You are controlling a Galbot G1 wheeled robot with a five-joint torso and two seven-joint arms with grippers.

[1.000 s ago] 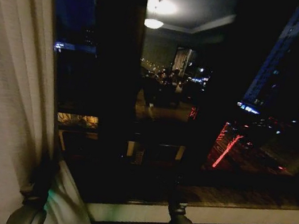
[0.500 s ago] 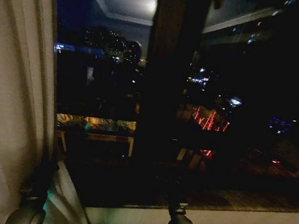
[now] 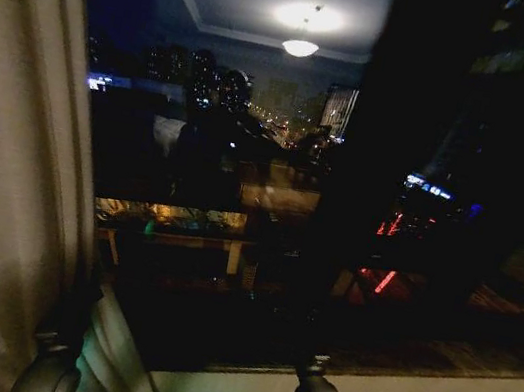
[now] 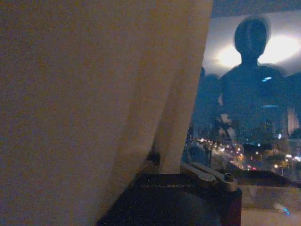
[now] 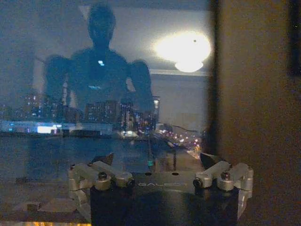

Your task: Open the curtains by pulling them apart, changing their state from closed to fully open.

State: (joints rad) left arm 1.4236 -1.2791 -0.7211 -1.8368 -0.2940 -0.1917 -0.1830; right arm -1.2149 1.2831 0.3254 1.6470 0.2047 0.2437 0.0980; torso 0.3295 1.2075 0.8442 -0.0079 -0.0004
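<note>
A sheer cream-white curtain panel (image 3: pixel 4 161) hangs gathered along the left side of a dark night window (image 3: pixel 348 171), its pleats falling to the low white sill (image 3: pixel 390 389); the glass beside it stands uncovered, reflecting a lit ceiling lamp (image 3: pixel 300 47) and city lights; the left gripper (image 3: pixel 67 324) sits low against the inner edge of that panel, near the sill's left end, with cloth bunched around it; in the left wrist view the curtain (image 4: pixel 94 94) drapes directly over the gripper body (image 4: pixel 188 200) and runs down between its fingers (image 4: pixel 207 175), yet how tightly they close on the fabric cannot be told; the right gripper (image 3: pixel 314 363) is raised at the middle of the sill, close to the bare pane and apart from any cloth; in the right wrist view its fingers (image 5: pixel 101 174) are spread wide, holding nothing, facing the glass (image 5: pixel 117 94) with a dark upright frame (image 5: pixel 254 94) beside it.
</note>
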